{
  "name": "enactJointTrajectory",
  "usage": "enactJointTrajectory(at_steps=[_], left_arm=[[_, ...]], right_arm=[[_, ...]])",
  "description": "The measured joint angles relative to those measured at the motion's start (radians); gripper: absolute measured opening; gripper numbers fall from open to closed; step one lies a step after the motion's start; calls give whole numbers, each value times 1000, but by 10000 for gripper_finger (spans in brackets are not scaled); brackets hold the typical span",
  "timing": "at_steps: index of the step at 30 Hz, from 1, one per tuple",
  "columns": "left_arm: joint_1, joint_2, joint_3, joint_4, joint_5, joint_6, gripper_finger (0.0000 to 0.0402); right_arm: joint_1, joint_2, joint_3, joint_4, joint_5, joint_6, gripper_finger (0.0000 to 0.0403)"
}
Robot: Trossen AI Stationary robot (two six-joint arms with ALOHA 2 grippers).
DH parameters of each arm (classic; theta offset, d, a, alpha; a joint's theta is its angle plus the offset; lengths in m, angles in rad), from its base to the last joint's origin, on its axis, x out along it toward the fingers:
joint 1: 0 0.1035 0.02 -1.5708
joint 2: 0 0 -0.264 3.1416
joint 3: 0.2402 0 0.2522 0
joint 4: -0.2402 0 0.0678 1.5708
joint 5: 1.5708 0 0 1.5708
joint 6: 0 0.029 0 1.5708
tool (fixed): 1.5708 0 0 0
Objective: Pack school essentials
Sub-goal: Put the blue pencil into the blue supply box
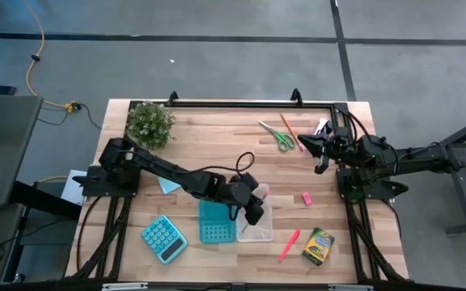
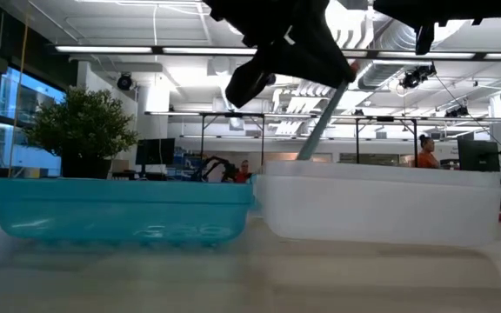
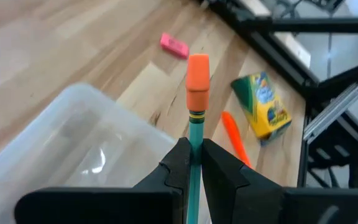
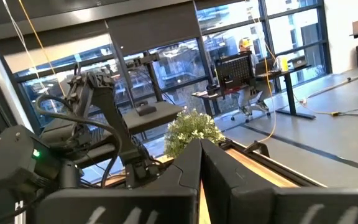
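The left gripper (image 3: 192, 163) is clamping a teal pencil (image 3: 195, 134) with an orange eraser tip, holding it over the clear bin (image 1: 256, 227) that is sitting just beside the teal bin (image 1: 214, 222) at the table's front middle; the pencil is slanting down toward the clear bin in the low view; the right gripper (image 1: 319, 153) is waiting with its fingers pressed together above the table's far right side; the green-handled scissors (image 1: 277, 135) are lying near the far edge, the pink eraser (image 1: 306, 198) is resting right of the bins, and the pink marker (image 1: 289, 245) is lying beside the crayon box (image 1: 318, 246) near the front; the light-blue note pad (image 1: 167, 185) is peeking out beside the left arm
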Motion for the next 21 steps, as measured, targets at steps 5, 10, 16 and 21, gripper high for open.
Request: enactJointTrajectory(at_steps=[5, 10, 16, 21], left_arm=[[0, 0, 0, -42, 20, -24, 24], [4, 0, 0, -34, -1, -60, 24], [26, 4, -12, -64, 1, -134, 24], [45, 7, -15, -41, 51, -105, 24]], right_arm=[[0, 0, 0, 0, 0, 4, 0], [0, 0, 0, 0, 0, 4, 0], [0, 0, 0, -10, 0, 4, 0], [0, 0, 0, -22, 0, 3, 0]])
